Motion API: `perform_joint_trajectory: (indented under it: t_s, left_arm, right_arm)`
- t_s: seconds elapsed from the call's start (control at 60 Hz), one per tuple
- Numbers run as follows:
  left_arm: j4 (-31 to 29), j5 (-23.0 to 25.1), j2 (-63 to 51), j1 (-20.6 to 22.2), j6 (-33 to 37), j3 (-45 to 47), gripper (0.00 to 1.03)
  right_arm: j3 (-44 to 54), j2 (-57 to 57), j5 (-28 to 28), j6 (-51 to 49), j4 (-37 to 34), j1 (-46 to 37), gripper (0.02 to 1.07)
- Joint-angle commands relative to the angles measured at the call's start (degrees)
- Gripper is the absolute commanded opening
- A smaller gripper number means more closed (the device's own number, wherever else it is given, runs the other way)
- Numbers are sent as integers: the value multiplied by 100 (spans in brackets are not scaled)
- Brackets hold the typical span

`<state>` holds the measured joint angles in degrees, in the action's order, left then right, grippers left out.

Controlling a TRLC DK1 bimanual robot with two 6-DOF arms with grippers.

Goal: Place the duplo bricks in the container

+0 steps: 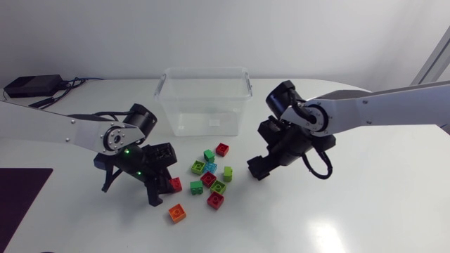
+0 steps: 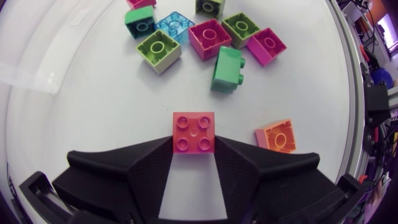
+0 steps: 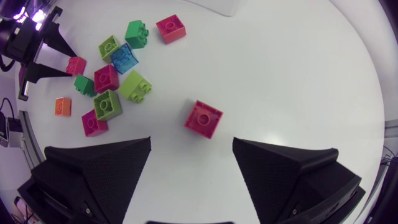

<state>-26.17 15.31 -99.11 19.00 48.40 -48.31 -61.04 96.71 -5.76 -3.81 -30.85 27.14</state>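
Missing overhead, magenta brick [image 3: 203, 118] faces wide right pincer [image 3: 192, 142]; left pincer [image 2: 194, 142] clamps red brick [image 2: 193, 129].

Head view: fixed camera high above the table [image 1: 337, 218], looking down on the brick cluster [image 1: 209, 179]. Left and right wrist views: low, close fisheye cameras facing the cluster from opposite sides, the left one nearer. All three views share the cluster.

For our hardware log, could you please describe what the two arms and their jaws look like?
Both the left arm and right arm have silver-grey links with black joints, ending in matte black, broad wedge-shaped jaws. Small green lights glow on the left wrist; a black cable loops beside the right wrist.
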Motion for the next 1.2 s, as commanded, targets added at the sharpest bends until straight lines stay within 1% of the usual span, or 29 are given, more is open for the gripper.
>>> perform_joint_trajectory:
  t_s: [0.0,0.217,0.367,0.45,0.567,0.7,0.85,1.05,1.183]
  left_arm:
    - [-37,95,225,33,126,50,41]
    - [-37,200,261,103,187,68,41]
    - [-81,209,700,103,126,-55,41]
    - [-397,253,1175,-20,82,-336,41]
    - [-854,262,1632,-46,38,-785,41]
    - [-1162,262,1834,-160,-41,-1391,41]
    - [-1109,332,1772,-406,-279,-1936,41]
    - [-591,332,1517,-521,-630,-2455,41]
    - [-432,341,1183,-547,-806,-2894,41]
  right_arm:
    - [-181,200,40,153,-149,37,95]
    - [-207,208,31,153,-220,2,96]
    - [-233,270,40,162,-220,20,96]
    - [-260,340,31,162,-228,46,96]
    - [-339,516,40,206,-237,108,96]
    - [-541,815,163,355,-255,169,96]
    - [-769,1052,312,496,-360,152,96]
    - [-1060,1395,497,610,-474,117,95]
    - [-1130,1562,514,663,-510,108,90]
